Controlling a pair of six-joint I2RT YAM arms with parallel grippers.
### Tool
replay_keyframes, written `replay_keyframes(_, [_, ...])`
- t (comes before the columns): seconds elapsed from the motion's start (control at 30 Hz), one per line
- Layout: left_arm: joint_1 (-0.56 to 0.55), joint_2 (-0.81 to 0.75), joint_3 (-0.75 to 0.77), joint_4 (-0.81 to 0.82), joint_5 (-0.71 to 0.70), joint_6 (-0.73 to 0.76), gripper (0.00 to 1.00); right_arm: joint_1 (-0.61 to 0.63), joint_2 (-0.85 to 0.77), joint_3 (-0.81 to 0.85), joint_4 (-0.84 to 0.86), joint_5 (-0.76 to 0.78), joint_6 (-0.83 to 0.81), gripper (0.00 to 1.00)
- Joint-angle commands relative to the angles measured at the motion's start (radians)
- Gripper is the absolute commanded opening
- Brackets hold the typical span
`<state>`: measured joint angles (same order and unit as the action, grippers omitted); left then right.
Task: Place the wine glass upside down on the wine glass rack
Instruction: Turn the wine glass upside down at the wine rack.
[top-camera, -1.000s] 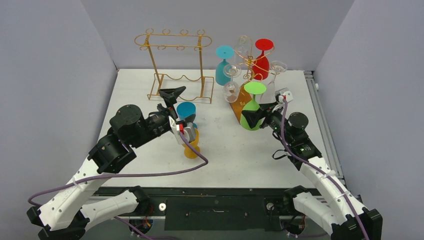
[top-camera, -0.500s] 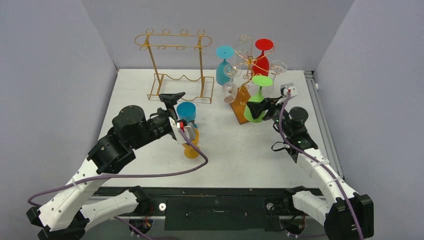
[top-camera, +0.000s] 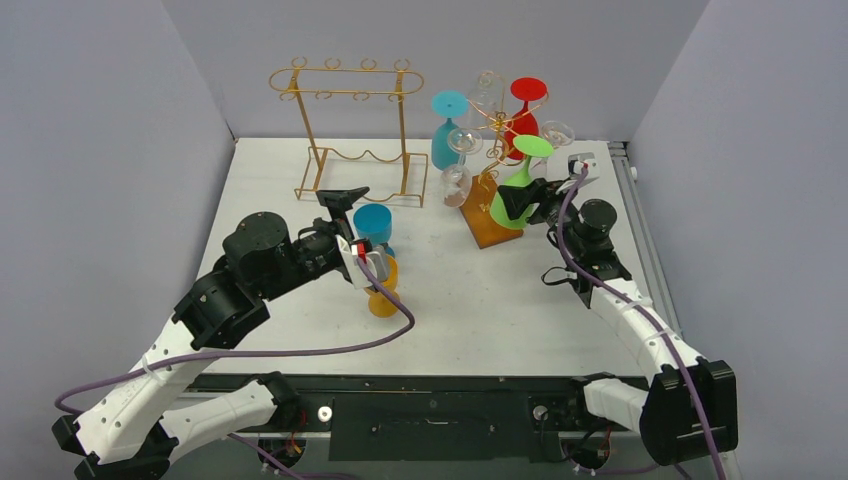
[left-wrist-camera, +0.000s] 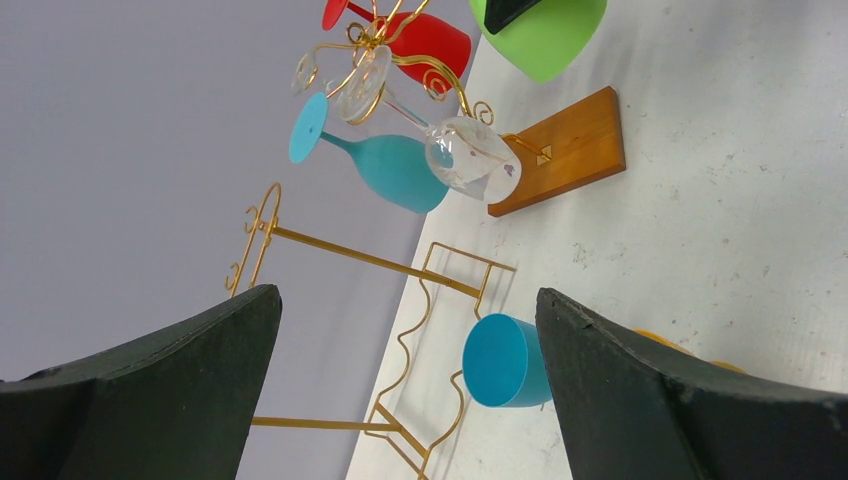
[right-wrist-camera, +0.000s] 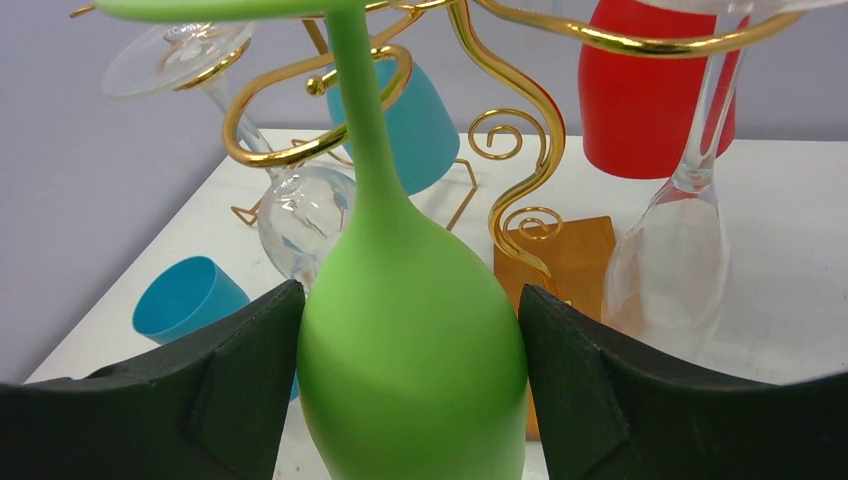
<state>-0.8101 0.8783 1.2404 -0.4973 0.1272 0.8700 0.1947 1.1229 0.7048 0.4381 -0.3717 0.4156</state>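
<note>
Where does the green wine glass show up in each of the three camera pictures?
Top external: green wine glass right of centre, upside down, foot uppermost.
Left wrist: only its bowl, at the top edge, right of centre.
Right wrist: centre foreground, filling the middle.
Shared landmark: the wooden base, close by the glass in all three.

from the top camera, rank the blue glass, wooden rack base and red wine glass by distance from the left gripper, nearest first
From the left gripper:
1. blue glass, right at its open fingers.
2. wooden rack base, off to the right, mid-table.
3. red wine glass, hanging upside down at the back right.
</note>
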Motion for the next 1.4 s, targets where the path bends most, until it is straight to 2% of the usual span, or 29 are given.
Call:
replay_keyframes(0.0, [-0.004, -0.01, 0.008, 0.023, -0.001, -0.025, 0.97, -0.012, 0.03, 0.064, 0.11, -0.02, 0.02, 0.55])
replay_keyframes(0.83, [-0.004, 0.019, 0.031, 0.016, -0.002, -0.036, 0.97, 0.009, 0.243, 0.188, 0.159, -0.065, 0.063, 0.54])
replay_keyframes(1.37, [-0.004, 0.027, 0.042, 0.006, -0.005, -0.039, 0.97, 0.052, 0.277, 0.213, 0.133, -0.081, -0.008, 0.53])
